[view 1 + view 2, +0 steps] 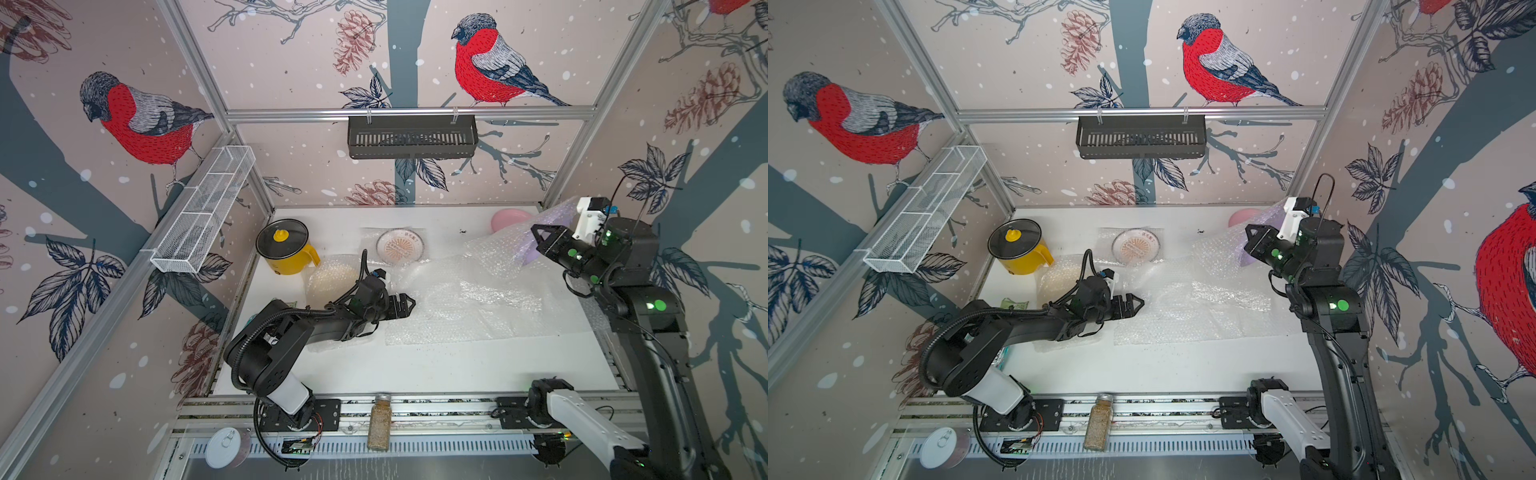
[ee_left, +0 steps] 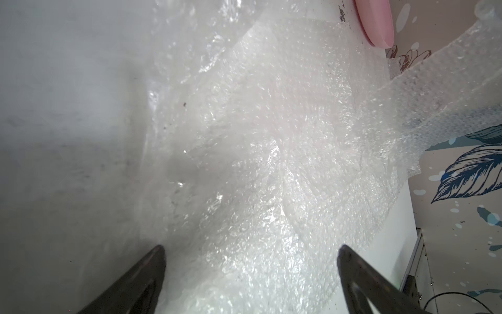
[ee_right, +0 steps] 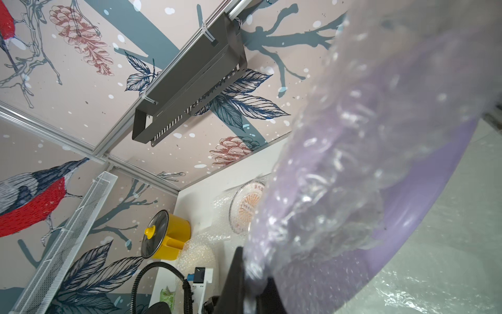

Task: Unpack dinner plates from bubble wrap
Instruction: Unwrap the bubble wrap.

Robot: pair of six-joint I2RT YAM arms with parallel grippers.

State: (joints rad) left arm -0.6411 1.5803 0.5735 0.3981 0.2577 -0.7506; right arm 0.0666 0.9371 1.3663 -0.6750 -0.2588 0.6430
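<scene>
Four plates are in view, one of each colour. The pink plate (image 1: pixel 508 219) lies bare at the back right of the bench (image 1: pixel 415 365). The sunburst plate (image 1: pixel 401 247) lies face up on a sheet of wrap at the back centre. The cream plate (image 1: pixel 332 282) lies under wrap just beside the yellow pot (image 1: pixel 286 249). The lilac plate (image 3: pixel 423 190) is lifted off the bench and tilted at the right, with wrap draped over it. The right gripper (image 1: pixel 536 235) is clamped on its rim through that wrap. The left gripper (image 1: pixel 409 305) stands with its jaws wide apart and nothing between them, low over the left edge of the large flat wrap (image 1: pixel 469 307) in the middle of the bench. The sheets of wrap overlap, so their exact number cannot be told; at least three show: the one on the cream plate, the one under the sunburst plate, and the spread in the middle that rises toward the lilac plate. One spice jar (image 1: pixel 379 424) and one white tin lid (image 1: pixel 224 446) lie on the front rail. One black basket (image 1: pixel 411 135) and one white wire rack (image 1: pixel 203 208) hang on the walls.
</scene>
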